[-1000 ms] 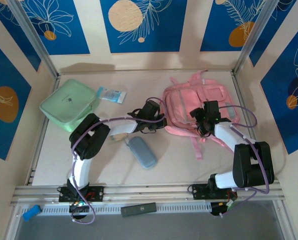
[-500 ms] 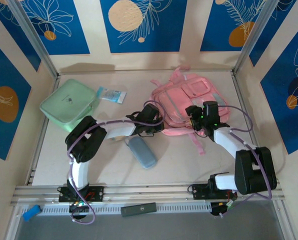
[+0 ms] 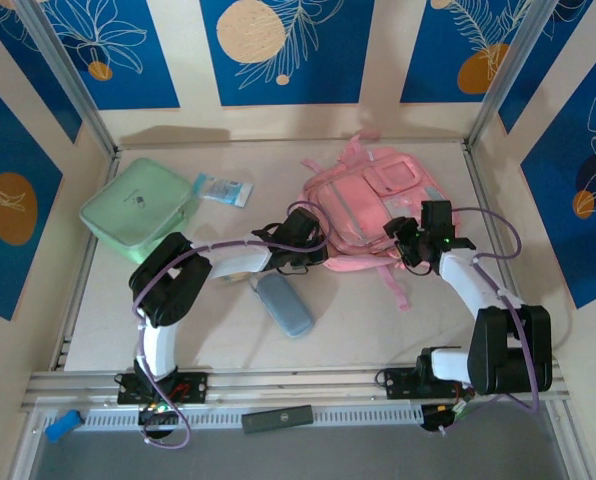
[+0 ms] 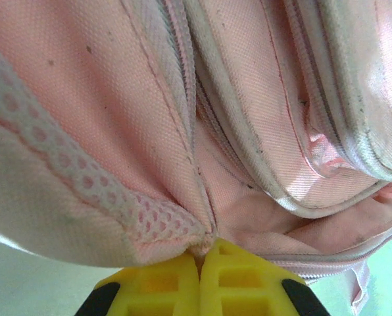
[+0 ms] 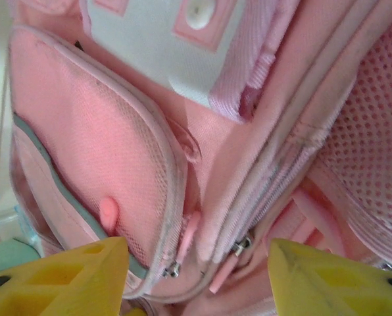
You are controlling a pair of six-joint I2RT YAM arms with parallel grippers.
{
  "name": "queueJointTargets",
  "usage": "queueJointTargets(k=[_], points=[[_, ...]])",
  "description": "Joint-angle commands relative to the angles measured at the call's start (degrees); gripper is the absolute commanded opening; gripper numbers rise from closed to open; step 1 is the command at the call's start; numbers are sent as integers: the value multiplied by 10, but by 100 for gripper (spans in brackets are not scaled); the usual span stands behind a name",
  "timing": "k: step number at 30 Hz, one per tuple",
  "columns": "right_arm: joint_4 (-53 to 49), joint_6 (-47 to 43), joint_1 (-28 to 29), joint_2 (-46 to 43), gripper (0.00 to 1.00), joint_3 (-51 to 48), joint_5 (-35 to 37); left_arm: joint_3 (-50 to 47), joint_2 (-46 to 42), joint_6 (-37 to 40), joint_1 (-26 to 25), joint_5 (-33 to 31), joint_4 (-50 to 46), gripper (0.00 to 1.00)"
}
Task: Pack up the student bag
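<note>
Student bag (image 3: 373, 205), left gripper (image 4: 199, 255) clamped on its edge, right gripper (image 5: 196, 253) parted over it

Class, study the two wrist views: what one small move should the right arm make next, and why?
Probably ease the right gripper forward and close on the metal zip pull lying between its open jaws. The left gripper is shut, pinching a seam of the backpack, which should steady the fabric while the zip is drawn.
</note>
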Motion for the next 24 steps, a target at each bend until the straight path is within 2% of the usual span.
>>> queueJointTargets(k=[1,7,13,17,19,24], points=[[-67,-49,-10,38,53,22,-38,8,-14,23,-11,11,-44,0],[-84,-69,25,71,46,88,-15,2,-18,24,-11,8,-46,0],[-181,-89,87,76,51,158,106,2,-17,25,-11,9,-48,0],[-215,-100,73,133,50,194,110,4,-17,27,-11,8,-48,0],[-207,-105,66,156,50,205,90,4,-17,28,-11,7,-50,0],[-207,-127,68,210,47,249,100,3,-19,30,-11,3,-52,0]])
